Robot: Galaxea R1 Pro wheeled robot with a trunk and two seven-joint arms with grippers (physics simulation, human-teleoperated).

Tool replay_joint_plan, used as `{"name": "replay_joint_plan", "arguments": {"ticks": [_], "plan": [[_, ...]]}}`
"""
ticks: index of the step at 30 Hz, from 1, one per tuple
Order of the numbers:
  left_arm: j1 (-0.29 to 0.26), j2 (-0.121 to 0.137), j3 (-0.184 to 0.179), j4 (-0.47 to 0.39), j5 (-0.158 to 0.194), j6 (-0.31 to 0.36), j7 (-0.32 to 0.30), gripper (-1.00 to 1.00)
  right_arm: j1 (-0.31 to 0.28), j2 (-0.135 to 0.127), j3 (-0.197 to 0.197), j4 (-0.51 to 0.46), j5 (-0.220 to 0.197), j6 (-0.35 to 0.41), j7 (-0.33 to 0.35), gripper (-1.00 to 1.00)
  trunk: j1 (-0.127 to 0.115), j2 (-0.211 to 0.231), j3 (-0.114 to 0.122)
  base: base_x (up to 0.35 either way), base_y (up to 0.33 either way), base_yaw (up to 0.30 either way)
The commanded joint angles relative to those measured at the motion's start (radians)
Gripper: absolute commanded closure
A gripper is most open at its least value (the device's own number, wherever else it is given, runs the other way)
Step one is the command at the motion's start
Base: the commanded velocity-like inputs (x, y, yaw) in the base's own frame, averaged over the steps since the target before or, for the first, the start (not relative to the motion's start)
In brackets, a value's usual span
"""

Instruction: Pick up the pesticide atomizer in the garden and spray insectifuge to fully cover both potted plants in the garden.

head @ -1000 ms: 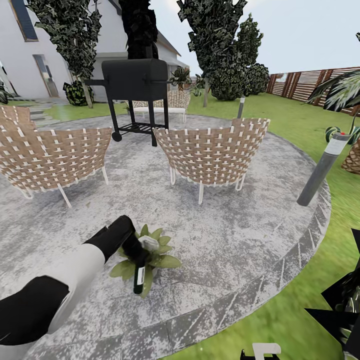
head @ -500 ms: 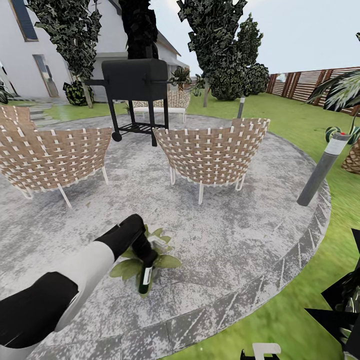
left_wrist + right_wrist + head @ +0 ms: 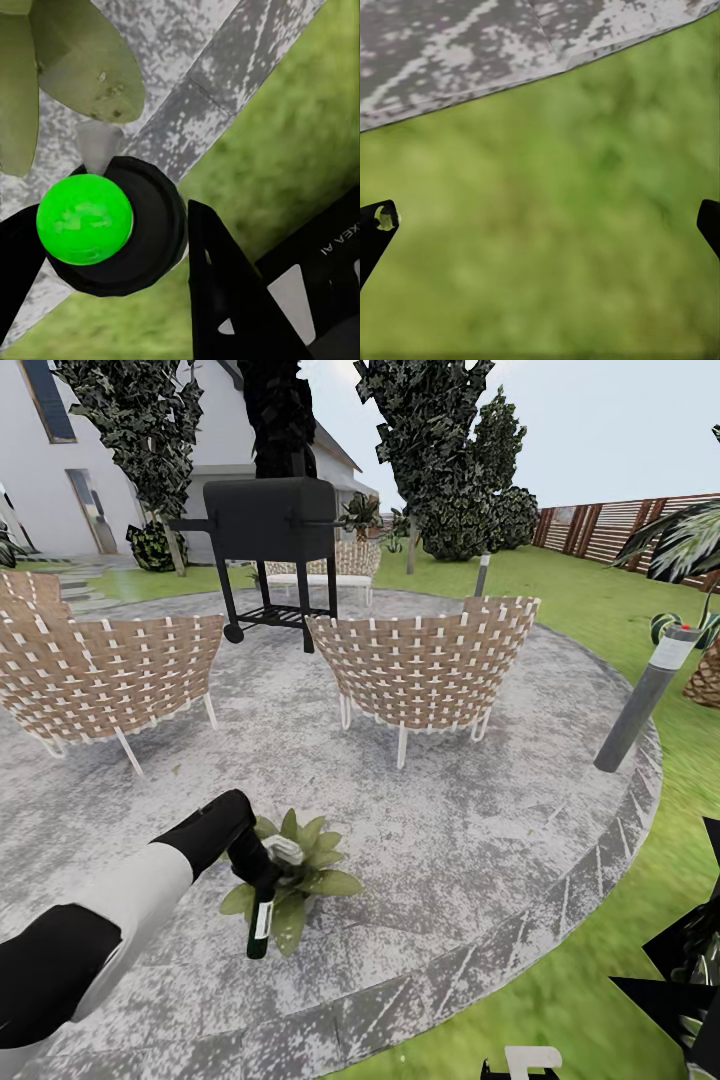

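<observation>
**Atomizer held over a potted plant on the patio**

The pesticide atomizer is shown pinched in the left pincer, its dark bottle hanging downward and its white nozzle head lying over the leaves of the potted plant. In the left wrist view the bottle's green-marked end is seen clamped between the two dark fingers, with a broad leaf beside it and the patio's kerb beyond. The plant stands on the round paved patio, near its edge, in front of two wicker chairs. The right pincer is seen spread and holding nothing, above lawn beside the paving.

Risks, as judged: with the nozzle so close to one side of the rosette, the far leaves may be left uncovered; the hanging bottle could brush the leaves or tip the small pot; a loose hold might let the bottle slip. A second plant remains to be treated.
</observation>
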Motion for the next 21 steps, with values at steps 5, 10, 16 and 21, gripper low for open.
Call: {"name": "replay_joint_plan", "arguments": {"ticks": [5, 10, 16, 21], "plan": [[0.010, 0.067, -0.001, -0.001, -0.008, -0.001, -0.012, 1.00, -0.001, 0.000, 0.007, 0.001, 0.006, 0.002, -0.010, -1.00, 0.000, 0.000, -0.001, 0.000, 0.102, 0.000], [0.064, 0.078, -0.001, -0.002, -0.013, -0.003, -0.010, 1.00, -0.001, 0.000, 0.007, 0.001, 0.006, 0.002, -0.010, -1.00, 0.000, 0.000, -0.001, 0.000, 0.260, 0.000], [0.127, 0.069, -0.001, -0.006, -0.013, -0.007, -0.002, 1.00, -0.001, 0.000, 0.007, 0.001, 0.006, 0.002, -0.010, -1.00, 0.000, 0.000, -0.001, 0.000, 0.051, 0.000], [0.148, 0.072, 0.001, -0.017, -0.013, -0.007, -0.001, 1.00, -0.001, 0.000, 0.007, 0.001, 0.006, 0.002, -0.010, -1.00, 0.000, 0.000, -0.001, 0.158, 0.076, 0.000]]}}
